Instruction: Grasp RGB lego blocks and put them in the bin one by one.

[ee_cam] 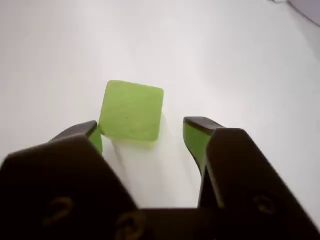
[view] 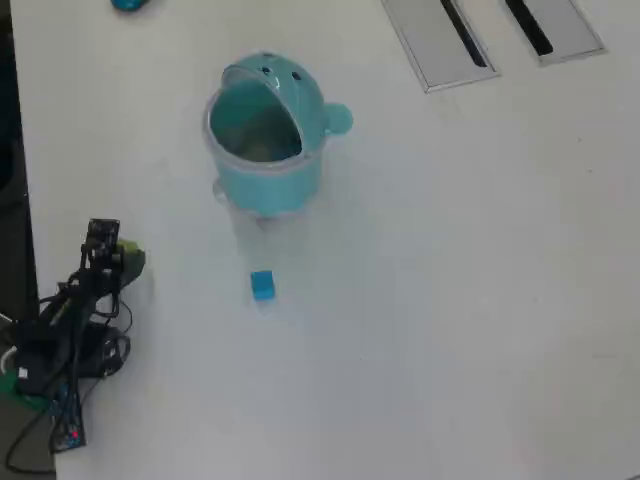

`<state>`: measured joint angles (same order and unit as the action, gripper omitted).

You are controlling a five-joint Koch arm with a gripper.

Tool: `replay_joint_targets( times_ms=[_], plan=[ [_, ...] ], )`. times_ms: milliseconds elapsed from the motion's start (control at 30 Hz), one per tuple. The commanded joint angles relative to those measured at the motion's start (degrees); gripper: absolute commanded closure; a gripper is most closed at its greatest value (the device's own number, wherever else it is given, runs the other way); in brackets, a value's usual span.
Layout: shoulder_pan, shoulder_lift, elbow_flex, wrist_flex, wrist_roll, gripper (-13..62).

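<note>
Your gripper (ee_cam: 150, 131) is hanging open over the worktop (ee_cam: 225, 60), with the yellow-green block (ee_cam: 131, 110) lying just ahead, touching the left fingertip (ee_cam: 92, 134) in the wrist view.

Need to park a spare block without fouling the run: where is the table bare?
In the overhead view, the widest bare table lies right of the blue block, below the grey slotted panels. It is tighter between the bin and the gripper, open around the yellow-green block.

Bright, even light, soft faint shadows; the wrist view is slightly blurred.
</note>
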<state>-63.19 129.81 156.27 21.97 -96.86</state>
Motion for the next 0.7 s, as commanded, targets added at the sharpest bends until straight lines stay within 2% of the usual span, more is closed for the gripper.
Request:
replay_joint_targets(
  times_ms=[0,233,667],
  plan=[
    [0.09,-0.53,-3.25,1.32,0.18,20.6],
    [-3.34,-3.25,-6.50,5.01,2.02,20.6],
    [-5.71,-12.39,-10.72,-0.09,2.90,20.6]
  ],
)
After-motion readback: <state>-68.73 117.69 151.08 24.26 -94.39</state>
